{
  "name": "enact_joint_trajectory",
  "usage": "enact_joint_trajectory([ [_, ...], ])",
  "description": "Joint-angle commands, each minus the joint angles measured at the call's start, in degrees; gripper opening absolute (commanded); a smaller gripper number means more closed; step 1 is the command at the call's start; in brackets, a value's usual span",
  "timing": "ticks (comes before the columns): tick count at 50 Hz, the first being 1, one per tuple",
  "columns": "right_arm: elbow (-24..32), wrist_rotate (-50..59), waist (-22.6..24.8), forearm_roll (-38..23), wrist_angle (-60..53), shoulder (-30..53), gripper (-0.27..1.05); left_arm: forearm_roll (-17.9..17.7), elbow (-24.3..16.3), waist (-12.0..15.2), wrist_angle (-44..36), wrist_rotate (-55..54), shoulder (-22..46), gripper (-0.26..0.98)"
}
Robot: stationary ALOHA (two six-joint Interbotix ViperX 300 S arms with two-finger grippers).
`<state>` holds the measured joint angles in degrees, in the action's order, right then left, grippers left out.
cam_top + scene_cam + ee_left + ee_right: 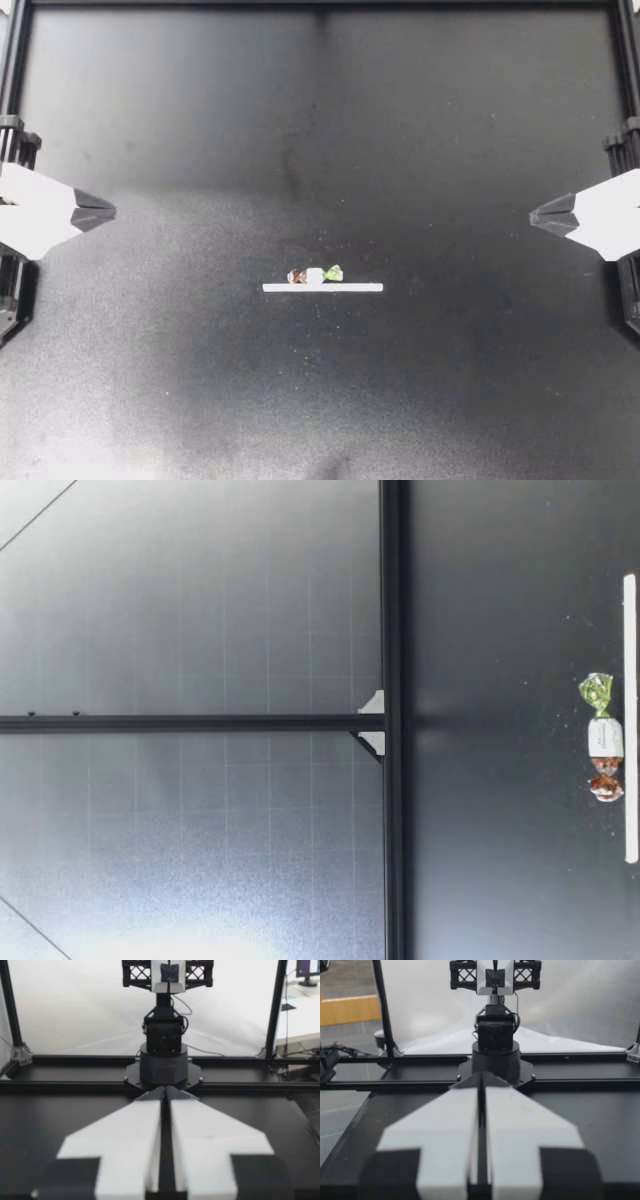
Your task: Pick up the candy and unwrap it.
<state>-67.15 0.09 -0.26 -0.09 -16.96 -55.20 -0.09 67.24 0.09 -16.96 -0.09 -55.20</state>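
A wrapped candy (pixel 315 275) lies at the middle of the black table, white in the centre with a brown twist at one end and a green twist at the other. It rests just behind a white strip (pixel 322 288). The low view shows the candy (pixel 603 738) lying flat beside the strip (pixel 629 718). My left gripper (pixel 112 211) sits shut and empty at the left edge, far from the candy. My right gripper (pixel 534 214) is shut and empty at the right edge. In each wrist view the fingers (pixel 165 1091) (pixel 482 1076) meet at the tips, pointing at the opposite arm's base.
Black frame rails (pixel 320 4) border the table at the back and sides. The opposite arm's base (pixel 163 1060) stands ahead of my left gripper, and the other base (pixel 495 1052) ahead of my right gripper.
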Motion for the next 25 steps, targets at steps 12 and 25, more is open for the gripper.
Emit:
enact_joint_trajectory([
  [12, 2.2, -0.44, 0.18, -0.26, -6.59, 0.97, -0.12, -0.09, 0.44, 0.35, -3.25, 0.62, 0.62, -0.12],
  [25, 7.47, 0.09, -2.29, -0.18, -5.36, 12.39, -0.12, -0.09, 2.2, 0.35, -5.01, 0.62, 1.76, -0.12],
])
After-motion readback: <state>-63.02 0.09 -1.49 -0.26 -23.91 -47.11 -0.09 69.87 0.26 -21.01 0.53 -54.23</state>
